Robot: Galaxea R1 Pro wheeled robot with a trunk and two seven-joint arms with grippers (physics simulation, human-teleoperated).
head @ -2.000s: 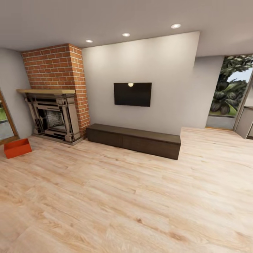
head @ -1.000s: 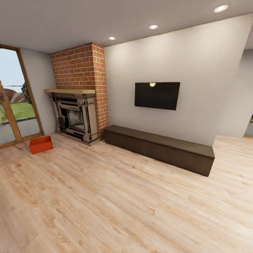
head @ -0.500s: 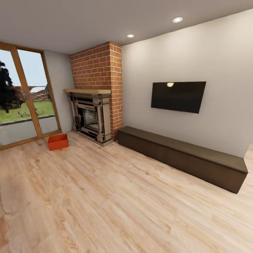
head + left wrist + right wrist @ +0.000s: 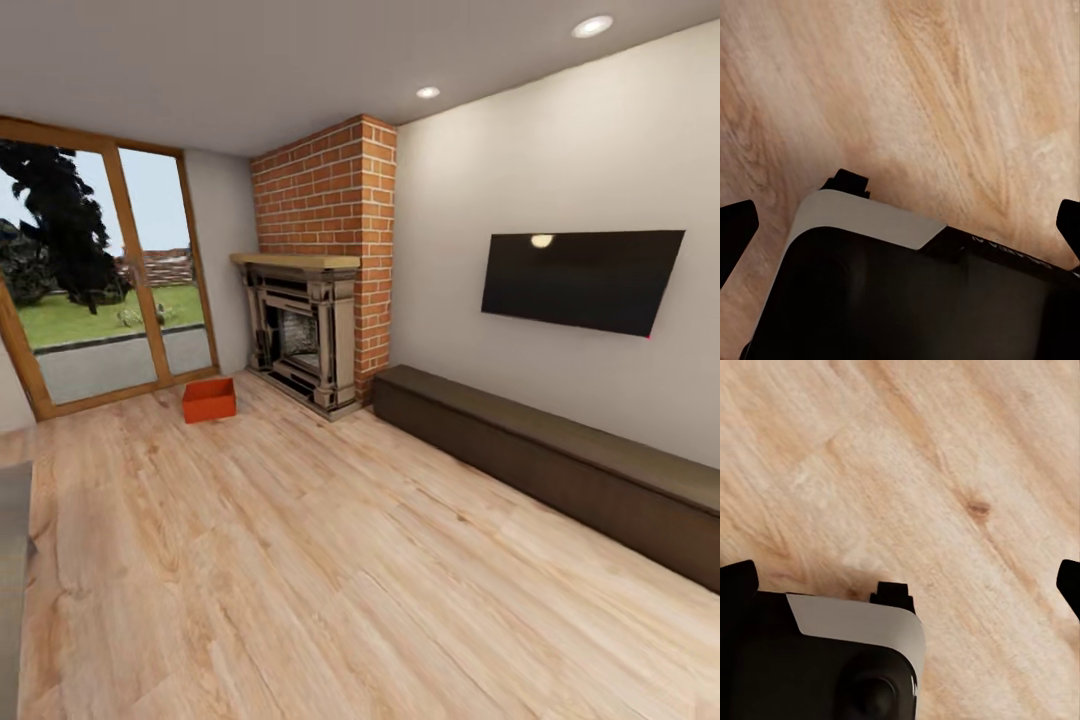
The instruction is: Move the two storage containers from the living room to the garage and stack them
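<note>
Early stage: one orange-red, thin-walled rectangular storage container (image 4: 209, 400) sits on the living room's light wood-plank floor (image 4: 330, 580), between the glass door (image 4: 100, 280) and the brick fireplace (image 4: 318, 300). Left gripper (image 4: 900, 225) and right gripper (image 4: 900, 585) hang spread apart, empty; all carrying remains.

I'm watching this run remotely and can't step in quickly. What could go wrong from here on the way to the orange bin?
The orange bin sits close to the glass door and the fireplace, so a wide approach might bump either one. A grey edge at the view's left could catch the base while it turns. One bin is in sight; finding the second may cost time.
</note>
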